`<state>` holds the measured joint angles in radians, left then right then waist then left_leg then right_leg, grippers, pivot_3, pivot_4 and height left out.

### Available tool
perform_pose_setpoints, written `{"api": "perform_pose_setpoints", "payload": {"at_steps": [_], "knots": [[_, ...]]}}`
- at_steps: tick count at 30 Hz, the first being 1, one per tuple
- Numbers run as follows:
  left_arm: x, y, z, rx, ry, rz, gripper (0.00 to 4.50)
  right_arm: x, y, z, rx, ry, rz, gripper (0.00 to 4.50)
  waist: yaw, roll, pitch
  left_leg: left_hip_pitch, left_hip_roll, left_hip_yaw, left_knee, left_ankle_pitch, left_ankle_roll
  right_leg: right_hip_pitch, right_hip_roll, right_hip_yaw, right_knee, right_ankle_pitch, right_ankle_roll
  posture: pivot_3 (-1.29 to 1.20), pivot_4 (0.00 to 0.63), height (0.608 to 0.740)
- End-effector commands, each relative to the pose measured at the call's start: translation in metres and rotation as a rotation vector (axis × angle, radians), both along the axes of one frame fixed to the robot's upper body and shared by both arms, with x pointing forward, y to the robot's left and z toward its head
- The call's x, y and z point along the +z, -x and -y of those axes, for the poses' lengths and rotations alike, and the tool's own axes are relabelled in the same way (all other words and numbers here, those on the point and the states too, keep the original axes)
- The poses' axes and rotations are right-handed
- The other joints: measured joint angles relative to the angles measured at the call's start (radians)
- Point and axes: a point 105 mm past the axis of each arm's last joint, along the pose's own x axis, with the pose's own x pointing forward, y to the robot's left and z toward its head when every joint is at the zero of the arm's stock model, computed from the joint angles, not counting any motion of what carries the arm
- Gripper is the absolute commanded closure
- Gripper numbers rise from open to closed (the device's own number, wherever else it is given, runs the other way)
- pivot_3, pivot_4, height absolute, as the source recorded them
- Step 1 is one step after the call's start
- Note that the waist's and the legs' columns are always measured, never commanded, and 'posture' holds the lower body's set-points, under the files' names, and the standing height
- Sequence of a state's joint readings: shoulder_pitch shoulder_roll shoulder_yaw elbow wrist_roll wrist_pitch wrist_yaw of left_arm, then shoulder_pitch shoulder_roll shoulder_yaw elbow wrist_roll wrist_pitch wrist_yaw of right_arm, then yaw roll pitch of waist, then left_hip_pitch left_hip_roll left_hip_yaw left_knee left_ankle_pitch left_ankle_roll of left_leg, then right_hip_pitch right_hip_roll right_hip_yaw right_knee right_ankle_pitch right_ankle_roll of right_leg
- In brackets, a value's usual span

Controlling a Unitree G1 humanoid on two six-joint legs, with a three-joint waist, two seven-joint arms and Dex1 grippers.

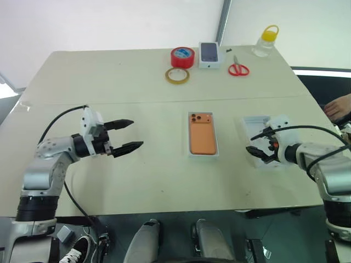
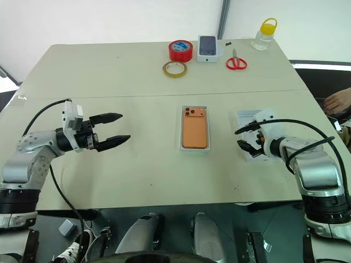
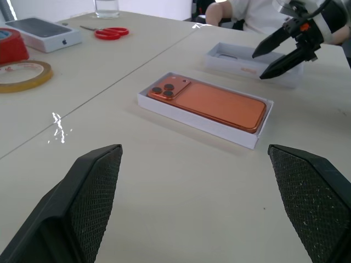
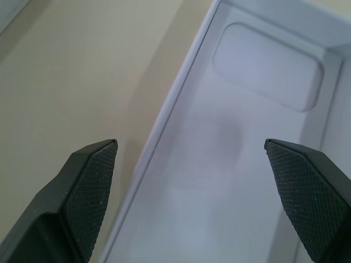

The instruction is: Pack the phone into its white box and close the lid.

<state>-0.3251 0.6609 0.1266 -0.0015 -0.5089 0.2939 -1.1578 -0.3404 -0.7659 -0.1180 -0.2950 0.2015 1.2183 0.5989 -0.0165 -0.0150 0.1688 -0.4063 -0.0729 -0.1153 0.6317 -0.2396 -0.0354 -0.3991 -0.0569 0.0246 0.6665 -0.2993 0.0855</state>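
Head views: phone (image 1: 202,135) lies camera-side up inside the white box (image 1: 203,154), between the 2 grippers — packed, judging by its snug fit. Left gripper (image 1: 127,135) hangs spread and empty, well apart from it. Right gripper (image 1: 259,143) hovers spread over the lid (image 1: 255,123), likely lining up a pick; its arm hides much of the lid.

Left wrist view: box and phone sit ahead of the parted jaws.

Right wrist view: the lid's recessed inside lies upturned between the open fingers (image 4: 82,181) — edges cut off.
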Motion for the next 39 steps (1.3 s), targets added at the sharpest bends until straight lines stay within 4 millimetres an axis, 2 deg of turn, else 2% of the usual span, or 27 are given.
{"api": "perform_pose_setpoints", "payload": {"at_steps": [1, 5, 8, 13, 22, 25, 27, 28, 32, 33, 39], "knots": [[0.007, -0.001, 0.009, -0.029, -0.003, 0.038, 0.02, 0.017, -0.005, -0.011, 0.005, 0.010, 0.006, 0.01, 0.002, 0.000, 0.000, 0.000, 0.000, 0.000, 0.000, 0.000, 0.000, 0.000, 0.000, 0.000, 0.000, 0.000, 0.000, 0.00, 0.150, 0.740], [0.008, -0.002, 0.014, -0.029, 0.014, 0.041, 0.02, 0.024, -0.010, -0.016, -0.030, -0.022, -0.035, 0.01, 0.003, 0.000, 0.000, -0.001, 0.000, 0.000, 0.000, 0.000, 0.000, 0.000, 0.000, 0.000, 0.000, 0.000, 0.000, 0.00, 0.150, 0.740], [0.009, -0.001, 0.016, -0.023, 0.026, 0.043, 0.02, 0.022, -0.010, -0.022, -0.035, -0.065, -0.089, 0.01, 0.003, 0.000, 0.000, -0.001, 0.000, 0.000, 0.000, 0.000, 0.000, -0.001, 0.000, 0.000, 0.000, 0.000, 0.000, 0.00, 0.150, 0.740], [0.004, 0.003, 0.019, -0.021, 0.028, 0.039, 0.02, 0.017, -0.016, -0.017, -0.137, -0.134, -0.155, 0.01, 0.002, 0.000, 0.000, -0.001, 0.000, 0.000, 0.000, 0.000, 0.000, -0.001, 0.000, 0.000, 0.000, 0.000, 0.000, 0.00, 0.150, 0.740], [0.003, 0.008, 0.020, -0.014, 0.038, 0.051, 0.02, 0.012, -0.017, -0.021, -0.135, -0.093, -0.179, 0.01, 0.001, 0.000, 0.000, -0.001, 0.000, 0.001, 0.000, 0.000, 0.000, -0.002, 0.000, 0.000, 0.000, 0.000, 0.000, 0.00, 0.150, 0.740], [0.002, 0.009, 0.021, -0.015, 0.035, 0.052, 0.00, 0.009, -0.018, -0.020, -0.143, -0.094, -0.179, 0.74, 0.002, 0.000, 0.000, -0.001, 0.000, 0.000, 0.000, 0.000, 0.000, -0.002, 0.000, 0.000, 0.000, 0.000, 0.000, 0.00, 0.150, 0.740], [0.002, 0.008, 0.022, -0.016, 0.037, 0.053, 0.00, 0.007, -0.019, -0.018, -0.149, -0.072, -0.169, 1.66, 0.001, 0.000, 0.000, -0.001, 0.000, 0.001, 0.000, 0.000, 0.000, -0.002, 0.000, 0.000, 0.000, 0.000, 0.000, 0.00, 0.150, 0.740], [0.002, 0.008, 0.023, -0.017, 0.037, 0.056, 0.00, 0.007, -0.019, -0.016, -0.158, -0.060, -0.164, 2.32, 0.000, 0.000, 0.000, -0.001, 0.000, 0.001, 0.000, 0.000, 0.000, -0.002, 0.000, 0.000, 0.000, 0.000, 0.000, 0.00, 0.150, 0.740], [0.003, 0.008, 0.024, -0.019, 0.040, 0.057, 0.00, 0.006, -0.021, -0.013, -0.181, -0.051, -0.154, 4.18, 0.002, 0.000, 0.000, -0.001, 0.000, 0.001, 0.000, 0.000, 0.000, -0.002, 0.000, 0.000, 0.001, 0.000, 0.000, 0.00, 0.150, 0.740], [0.004, 0.007, 0.025, -0.020, 0.041, 0.058, 0.00, 0.006, -0.021, -0.013, -0.184, -0.053, -0.152, 4.41, 0.002, 0.000, 0.000, -0.001, 0.000, 0.001, 0.000, 0.000, 0.001, -0.002, 0.000, 0.000, 0.001, 0.000, 0.000, 0.00, 0.150, 0.740], [0.005, 0.005, 0.025, -0.017, 0.043, 0.060, 0.00, 0.013, -0.027, -0.011, -0.217, -0.068, -0.106, 4.41, 0.001, 0.000, 0.000, -0.001, 0.000, 0.001, 0.000, 0.000, 0.001, -0.002, 0.000, 0.000, 0.001, 0.000, 0.000, 0.00, 0.150, 0.740]]}}
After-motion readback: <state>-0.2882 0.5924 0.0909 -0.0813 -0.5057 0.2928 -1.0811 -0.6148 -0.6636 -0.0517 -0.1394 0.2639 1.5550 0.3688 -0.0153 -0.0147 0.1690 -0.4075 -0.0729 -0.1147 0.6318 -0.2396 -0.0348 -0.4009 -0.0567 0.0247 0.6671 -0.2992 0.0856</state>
